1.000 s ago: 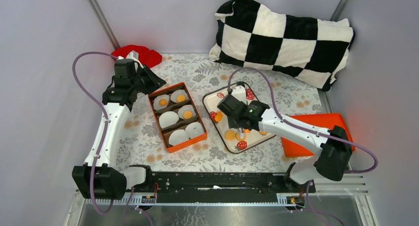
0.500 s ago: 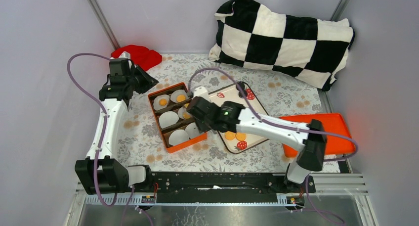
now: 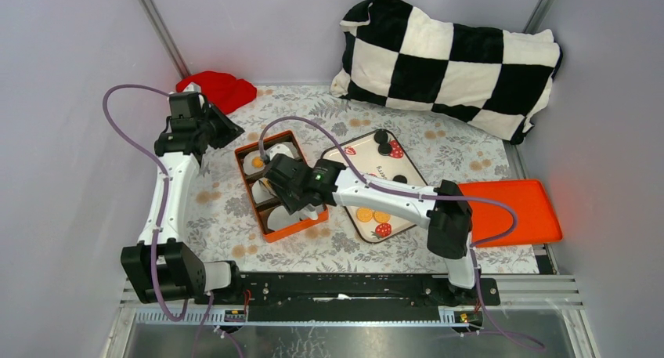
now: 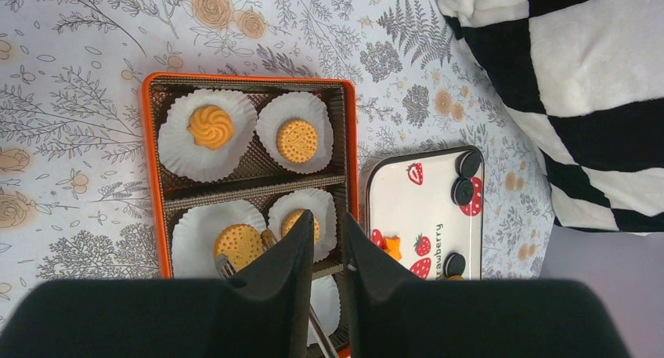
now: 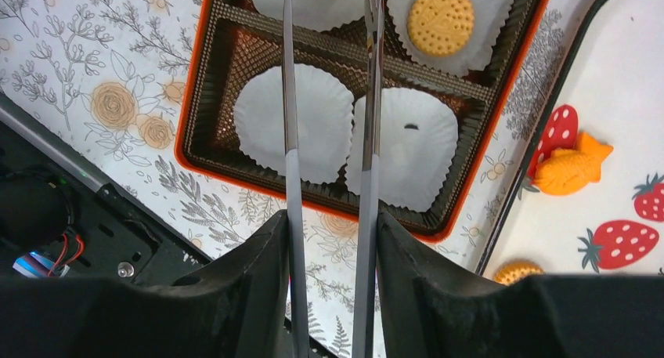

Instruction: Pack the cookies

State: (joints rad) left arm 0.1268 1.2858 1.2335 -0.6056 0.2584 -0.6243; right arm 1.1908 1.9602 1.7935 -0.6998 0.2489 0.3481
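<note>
Placement time: right gripper [image 5: 329, 233] hangs over the orange box [image 4: 150, 178], its long metal blades [image 5: 290, 178] set narrow with one round cookie [image 4: 239, 246] apparently pinched between them, just above a paper cup [image 4: 192, 225] in the box's middle row. Three more cookies [image 4: 297, 141] sit in cups of the box, and its near row shows two bare cups [image 5: 258, 123]. Left gripper [image 4: 325, 240], off the box's far left corner, shows a slim gap with nothing in it. Next call, by the look of it: ease the blades apart, lift straight up, then go over to the white tray [image 5: 626, 60] beside the box, where loose cookies [image 5: 575, 166] wait.
</note>
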